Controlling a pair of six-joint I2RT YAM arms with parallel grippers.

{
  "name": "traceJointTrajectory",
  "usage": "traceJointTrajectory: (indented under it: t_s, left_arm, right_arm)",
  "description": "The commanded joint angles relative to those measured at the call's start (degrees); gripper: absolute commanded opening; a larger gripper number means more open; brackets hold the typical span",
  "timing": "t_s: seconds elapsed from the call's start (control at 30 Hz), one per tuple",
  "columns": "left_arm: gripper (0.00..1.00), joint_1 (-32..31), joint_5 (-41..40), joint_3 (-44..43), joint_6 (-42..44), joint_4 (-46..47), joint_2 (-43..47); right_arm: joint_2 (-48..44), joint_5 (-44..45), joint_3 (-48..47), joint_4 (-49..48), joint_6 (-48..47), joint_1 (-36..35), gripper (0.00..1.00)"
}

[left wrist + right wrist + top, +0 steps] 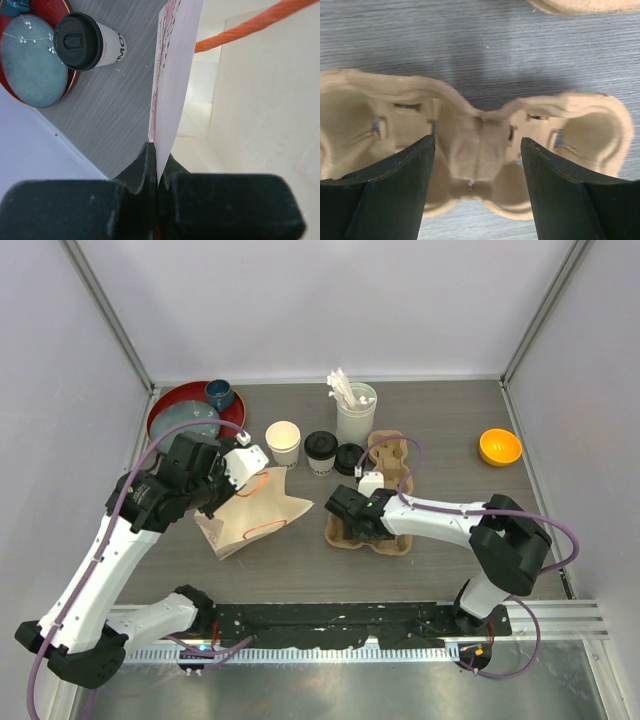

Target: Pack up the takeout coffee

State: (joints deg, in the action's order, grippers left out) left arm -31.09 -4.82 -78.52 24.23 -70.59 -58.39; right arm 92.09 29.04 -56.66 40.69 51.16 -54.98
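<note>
One white paper cup (283, 440) stands open at the back middle. A second cup (321, 450) beside it wears a black lid. A loose black lid (349, 458) lies to its right. My left gripper (245, 462) is shut on the top edge of a cream paper bag (250, 515) with orange handles; the wrist view shows the bag edge (172, 75) pinched between the jaws (156, 165). My right gripper (345, 508) is open, its fingers on either side of the middle ridge of a tan pulp carrier (480, 125).
A second pulp carrier (390, 462) lies behind the first (365, 532). A white cylinder of white sticks (355, 412) stands at the back. A red tray (165, 405) with a teal plate and cup is back left. An orange bowl (499, 446) is at the right.
</note>
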Motion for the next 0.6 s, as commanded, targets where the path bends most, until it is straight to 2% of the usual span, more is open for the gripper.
traceJointTrajectory:
  t_s: [0.0,0.27,0.57]
  left_arm:
    - [0.0,0.1,1.1,-2.3,0.2,0.9,0.4]
    - [0.0,0.1,1.0,-2.9,0.3,0.7,-0.1]
    - [0.0,0.2,1.0,-3.7,0.2,0.3,-0.6]
  right_arm:
    - [-0.2,-0.4,1.7,-5.7,0.6,1.7,0.72]
    - [1.4,-0.8,1.8,-6.8,-1.8,1.7,0.56]
    - [-5.5,4.6,0.8,-3.2,-7.0,1.0,0.48]
